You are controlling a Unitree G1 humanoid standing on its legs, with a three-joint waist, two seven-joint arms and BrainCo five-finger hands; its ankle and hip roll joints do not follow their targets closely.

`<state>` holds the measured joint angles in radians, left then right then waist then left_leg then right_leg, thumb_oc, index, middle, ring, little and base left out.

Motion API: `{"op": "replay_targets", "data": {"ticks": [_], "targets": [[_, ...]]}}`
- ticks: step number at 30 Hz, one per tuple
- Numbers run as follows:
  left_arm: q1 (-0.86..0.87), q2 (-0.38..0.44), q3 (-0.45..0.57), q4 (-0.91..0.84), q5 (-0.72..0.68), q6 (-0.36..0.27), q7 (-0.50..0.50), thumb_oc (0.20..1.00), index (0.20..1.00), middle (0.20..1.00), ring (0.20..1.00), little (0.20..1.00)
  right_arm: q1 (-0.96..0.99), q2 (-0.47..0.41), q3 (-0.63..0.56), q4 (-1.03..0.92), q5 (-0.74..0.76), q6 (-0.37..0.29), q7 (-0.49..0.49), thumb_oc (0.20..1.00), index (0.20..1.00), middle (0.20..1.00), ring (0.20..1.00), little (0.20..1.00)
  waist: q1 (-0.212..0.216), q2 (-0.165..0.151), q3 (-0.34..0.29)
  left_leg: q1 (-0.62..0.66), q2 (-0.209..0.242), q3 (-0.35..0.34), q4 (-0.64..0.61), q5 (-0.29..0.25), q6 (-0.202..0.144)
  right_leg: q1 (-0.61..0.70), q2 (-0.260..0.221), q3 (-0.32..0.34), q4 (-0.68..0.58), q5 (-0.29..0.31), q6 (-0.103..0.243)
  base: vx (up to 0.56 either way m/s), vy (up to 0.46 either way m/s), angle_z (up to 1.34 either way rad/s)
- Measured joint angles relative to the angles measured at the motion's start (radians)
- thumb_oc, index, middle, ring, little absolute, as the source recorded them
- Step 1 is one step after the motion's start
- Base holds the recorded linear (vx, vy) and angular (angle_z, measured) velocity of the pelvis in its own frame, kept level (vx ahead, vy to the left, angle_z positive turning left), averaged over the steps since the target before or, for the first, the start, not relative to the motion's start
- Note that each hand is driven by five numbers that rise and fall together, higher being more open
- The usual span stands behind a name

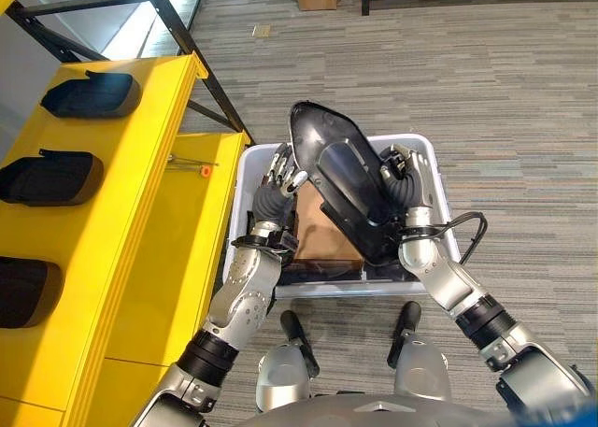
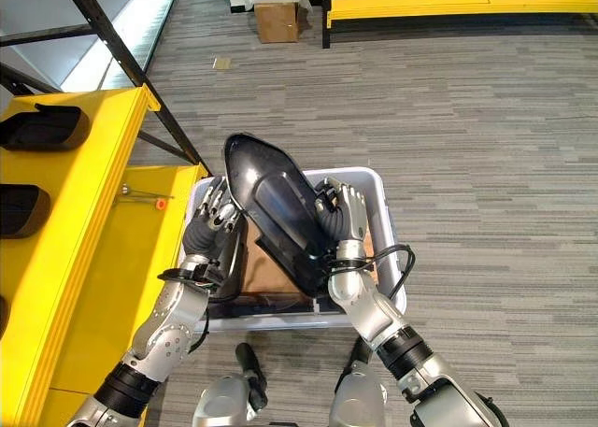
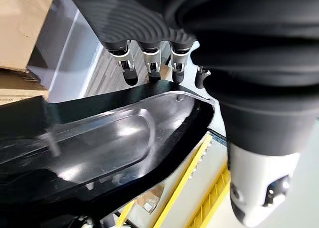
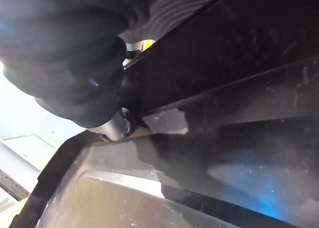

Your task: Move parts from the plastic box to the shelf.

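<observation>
Part: a long glossy black moulded plastic part [image 1: 343, 179] is held tilted above the white plastic box [image 1: 432, 153], between the two hands.
Left hand [image 1: 280, 177]: fingers straight, open beside the part's left edge.
Right hand [image 1: 407, 177]: fingers curled round the part's right edge.
Box: sits on the floor just beside the shelf, with a brown cardboard sheet [image 1: 322, 233] inside.
Shelf: bright yellow metal shelf [image 1: 140, 203] on the robot's left, carrying three more black parts [image 1: 53, 177] in a row.
Room: grey striped carpet [image 1: 505, 81]; a cardboard carton [image 2: 277, 21] stands far off.
</observation>
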<state>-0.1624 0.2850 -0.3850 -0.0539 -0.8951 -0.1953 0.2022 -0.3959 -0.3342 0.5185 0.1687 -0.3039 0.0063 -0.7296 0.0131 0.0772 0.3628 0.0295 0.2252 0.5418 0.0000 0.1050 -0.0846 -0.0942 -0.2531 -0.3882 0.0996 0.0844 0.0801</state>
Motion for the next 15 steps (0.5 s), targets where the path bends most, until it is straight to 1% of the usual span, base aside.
{"op": "replay_targets", "data": {"ticks": [2,4,5,6,8,12,15], "targets": [[0.003,-0.006,0.001,0.000,-0.028,-0.006,0.000,1.000,1.000,1.000,1.000,1.000,-0.004,0.001,-0.005,-0.026,-0.034,0.001,-0.004,0.200,0.200,0.200,0.200,0.200,0.000,0.000,0.000,-0.001,0.000,0.001,0.000,0.000,0.000,0.001,0.001,0.000,-0.004,0.002,0.000,0.00,0.000,0.00],[0.007,-0.006,-0.001,0.000,-0.037,-0.006,0.001,1.000,1.000,1.000,1.000,1.000,-0.015,0.000,-0.006,-0.029,-0.034,0.001,-0.003,0.200,0.200,0.200,0.200,0.200,0.001,0.001,0.000,-0.001,0.000,0.001,0.000,0.000,0.000,0.005,0.003,-0.001,-0.014,0.006,0.002,0.00,0.000,0.00],[0.017,-0.006,-0.005,0.000,-0.048,-0.004,0.000,1.000,1.000,1.000,1.000,1.000,-0.029,0.002,-0.006,-0.039,-0.034,0.000,-0.003,0.200,0.200,0.200,0.200,0.200,0.000,0.001,0.000,-0.001,0.000,0.002,-0.001,0.000,0.000,0.006,0.004,-0.001,-0.019,0.012,-0.003,0.00,0.000,0.00],[0.027,-0.007,-0.008,0.000,-0.060,0.001,0.000,1.000,1.000,1.000,1.000,1.000,-0.041,0.004,-0.006,-0.051,-0.034,-0.002,-0.003,0.200,0.200,0.200,0.200,0.200,0.001,0.002,0.000,-0.001,0.000,0.002,-0.001,0.000,0.000,0.008,0.005,-0.001,-0.024,0.014,-0.003,0.00,0.000,0.00],[0.037,-0.008,-0.014,0.000,-0.065,0.034,0.000,1.000,1.000,1.000,1.000,1.000,-0.065,0.003,-0.009,-0.098,-0.039,-0.007,0.000,0.200,0.200,0.200,0.200,0.200,0.002,0.003,-0.001,0.006,0.000,-0.002,-0.001,-0.001,0.000,0.024,0.005,-0.007,-0.033,0.016,-0.002,0.04,-0.006,0.06],[0.037,-0.003,-0.040,0.000,-0.064,0.054,-0.009,1.000,1.000,1.000,1.000,1.000,-0.093,0.003,-0.011,-0.108,-0.043,-0.008,0.014,0.200,0.200,0.200,0.200,0.200,0.002,0.005,-0.002,0.008,0.000,-0.003,0.000,-0.001,0.000,0.027,0.005,-0.007,-0.033,0.016,-0.002,0.01,-0.001,0.01],[0.038,-0.003,-0.058,0.000,-0.054,0.062,-0.040,1.000,1.000,1.000,1.000,1.000,-0.111,0.002,-0.011,-0.109,-0.043,-0.008,0.032,0.200,0.200,0.200,0.200,0.200,0.002,0.005,-0.002,0.009,0.000,-0.002,0.000,-0.001,-0.001,0.027,0.005,-0.007,-0.033,0.016,-0.002,0.00,0.000,0.00]]}}
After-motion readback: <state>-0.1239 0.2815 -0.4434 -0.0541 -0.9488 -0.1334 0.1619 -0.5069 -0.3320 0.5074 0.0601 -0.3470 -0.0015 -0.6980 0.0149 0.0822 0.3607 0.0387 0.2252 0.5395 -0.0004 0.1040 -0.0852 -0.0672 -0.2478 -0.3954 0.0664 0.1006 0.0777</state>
